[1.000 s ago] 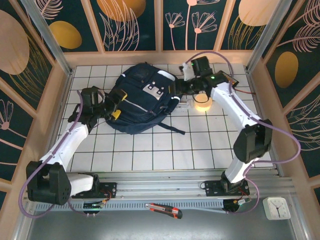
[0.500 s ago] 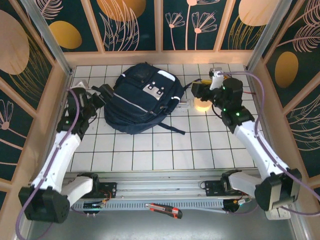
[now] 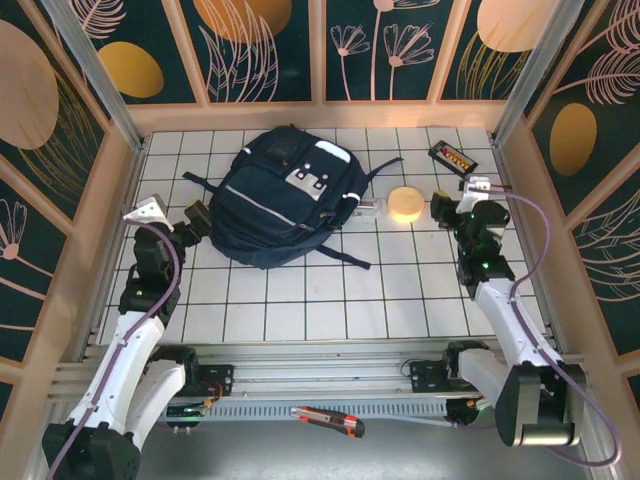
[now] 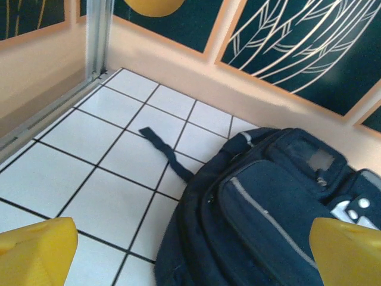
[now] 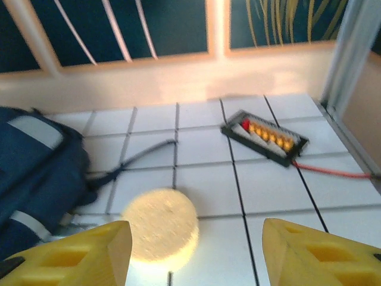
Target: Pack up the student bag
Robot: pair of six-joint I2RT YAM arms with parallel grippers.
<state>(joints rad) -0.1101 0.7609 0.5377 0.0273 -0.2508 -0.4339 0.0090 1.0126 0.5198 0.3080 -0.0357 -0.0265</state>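
Two arms have moved outward to the sides within the last second: before, both claws were pressed against the student bag (image 3: pixel 285 195), and now they stand off from it, one on each side. The left gripper (image 3: pixel 200 222) is just beside the left edge of the bag, with its yellow fingers (image 4: pixel 36 253) spread as wide as they go and nothing between them. The right gripper (image 3: pixel 445 208) has moved away to the right of the pale round disc (image 3: pixel 405 204); in the right wrist view its fingers also stand well apart and hold nothing. The bag itself has not moved. It lies flat on the tiled table, at the far side and a little left of the middle, with one strap trailing to the left and another toward the near right. I judge from this that the arms have let go of the bag and that nothing is being carried at this moment, so the packing is not finished. I cannot tell whether the main zip is open. By count I see one bag, one disc just right of it, one small clear thing (image 3: pixel 368 208) between them that I cannot identify, one black device (image 3: pixel 451 157) with orange dots in the far right corner and one box cutter (image 3: pixel 328 420) on the near rail.
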